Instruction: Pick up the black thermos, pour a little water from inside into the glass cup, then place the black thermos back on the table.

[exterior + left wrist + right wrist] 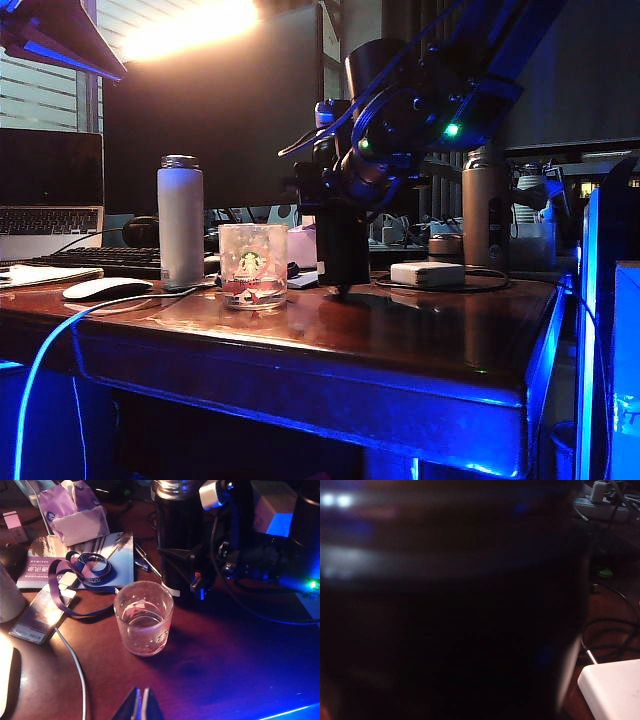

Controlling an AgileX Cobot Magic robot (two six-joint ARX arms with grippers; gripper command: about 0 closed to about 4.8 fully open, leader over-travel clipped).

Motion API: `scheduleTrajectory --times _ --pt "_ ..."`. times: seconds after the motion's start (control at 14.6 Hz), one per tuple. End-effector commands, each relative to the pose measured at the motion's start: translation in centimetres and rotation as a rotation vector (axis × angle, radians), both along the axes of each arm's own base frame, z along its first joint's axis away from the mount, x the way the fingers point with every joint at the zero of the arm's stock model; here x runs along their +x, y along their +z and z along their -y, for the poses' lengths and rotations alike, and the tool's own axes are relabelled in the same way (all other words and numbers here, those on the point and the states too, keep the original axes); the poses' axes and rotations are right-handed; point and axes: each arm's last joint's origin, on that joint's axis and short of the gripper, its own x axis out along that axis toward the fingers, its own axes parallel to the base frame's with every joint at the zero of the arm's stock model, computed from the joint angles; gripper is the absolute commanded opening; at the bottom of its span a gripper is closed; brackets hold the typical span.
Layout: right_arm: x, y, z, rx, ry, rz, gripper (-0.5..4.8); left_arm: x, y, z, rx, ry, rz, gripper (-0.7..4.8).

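Note:
The black thermos [343, 250] stands upright on the table [420, 340], just right of the glass cup [252, 264]. My right gripper [345, 190] is shut around its body, about halfway up. In the left wrist view the thermos [176, 535] rises behind the glass cup [143, 617], which holds a little water, and the right gripper's fingers [197, 580] clasp the thermos around its middle. The thermos [450, 610] fills the right wrist view as a dark blur and hides the jaws. My left gripper [141, 706] hangs shut over bare table, on the near side of the cup.
A white bottle [180, 220] stands left of the cup, with a mouse [105, 288] and keyboard [100, 260] further left. A white box [428, 273] and a tan bottle [485, 205] are to the right. A tissue pack [75, 510], booklet and purple lanyard [82, 570] lie behind the cup.

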Motion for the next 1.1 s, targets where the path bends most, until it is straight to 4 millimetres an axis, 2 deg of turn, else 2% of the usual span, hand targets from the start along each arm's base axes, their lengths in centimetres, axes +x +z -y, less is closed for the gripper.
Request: scheduleTrajectory --times 0.07,0.48,0.62,0.69,0.82,0.96,1.1 --pt "-0.06 0.92 0.00 0.019 -0.001 0.032 1.77 0.01 0.35 0.03 -0.008 -0.006 0.019 0.31" --pt "0.03 0.53 0.25 -0.066 0.006 0.013 1.81 -0.01 0.32 0.03 -0.008 -0.006 0.016 0.31" --pt "0.02 0.51 0.24 -0.078 0.013 0.015 2.57 0.00 0.33 0.03 -0.007 -0.006 0.016 0.31" --pt "0.01 0.51 0.19 -0.076 0.031 0.015 2.59 0.00 0.33 0.03 -0.007 -0.006 0.016 0.31" --pt "-0.01 0.51 0.16 -0.075 0.038 0.014 3.16 0.00 0.32 0.03 -0.007 -0.006 0.016 0.31" --pt "-0.01 0.54 0.16 -0.074 0.038 0.015 3.16 0.00 0.33 0.03 -0.007 -0.006 0.016 0.31" --pt "-0.02 0.54 0.11 -0.071 0.055 0.014 3.77 0.00 0.33 0.03 -0.007 -0.006 0.016 0.31"
